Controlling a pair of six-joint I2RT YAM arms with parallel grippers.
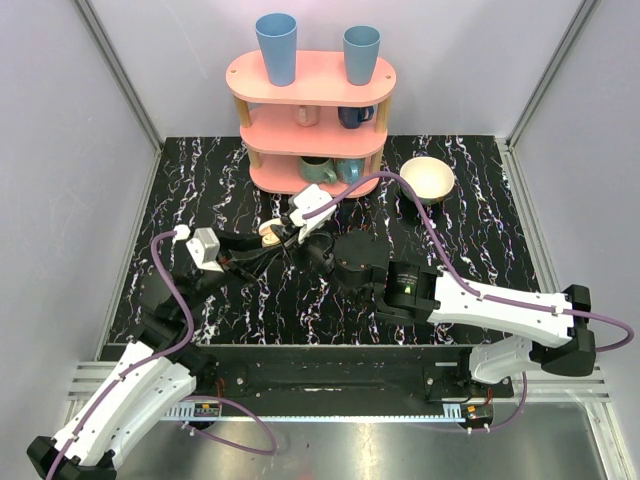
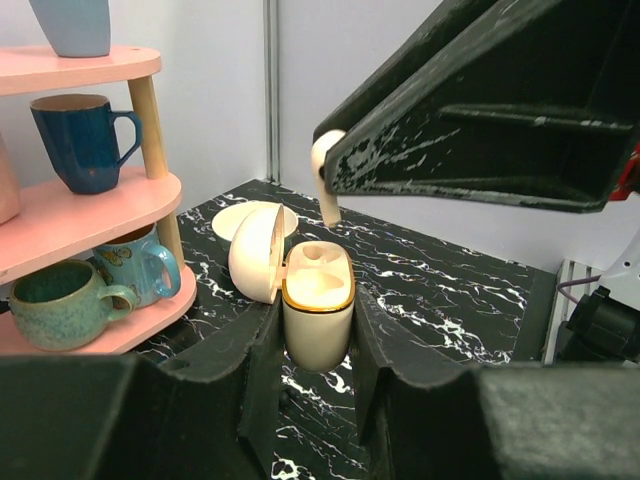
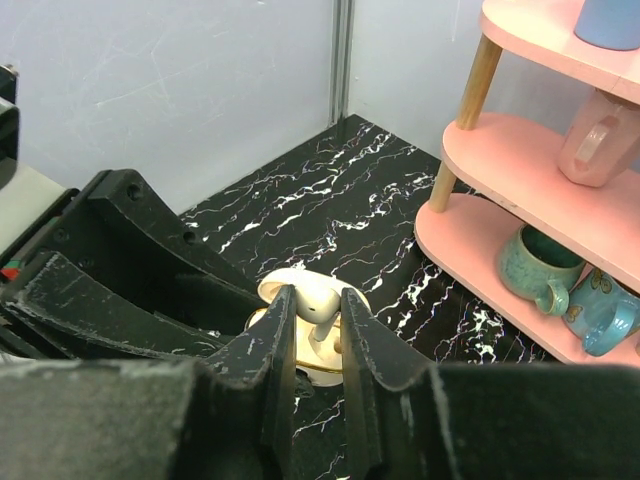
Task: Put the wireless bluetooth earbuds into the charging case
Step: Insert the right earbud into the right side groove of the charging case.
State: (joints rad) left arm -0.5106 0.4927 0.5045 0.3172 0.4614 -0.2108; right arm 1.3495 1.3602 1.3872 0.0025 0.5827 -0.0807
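The left arm (image 1: 120, 395) rises from its base at the near left. It bends at the elbow and turns its wrist to the right, low over the black marbled table (image 1: 480, 260). The left gripper (image 2: 316, 345) is clamped on the charging case (image 2: 318, 305), one finger on each side of the lower body. The case stands upright in that grip, left of the table's middle. Its lid (image 2: 255, 250) is swung open to the left and its gold-rimmed top is bare. A pale shape sits in one hollow of the case, and I cannot tell whether it is a seated bud.

The right arm (image 1: 500, 305) stretches from the near right base across to the left. It then folds back toward the far side, so its wrist leans down over the case from the far right. The right gripper (image 3: 315, 325) is pinched on an earbud (image 3: 314, 298), with the fingers nearly together and the bud's stem pointing down between them. In the left wrist view the earbud hangs just above the open case. Whether the stem touches the case cannot be told.

Farther back stands a pink shelf (image 1: 310, 110) with mugs (image 2: 85, 140), and a cream bowl (image 1: 428, 178) sits to its right.
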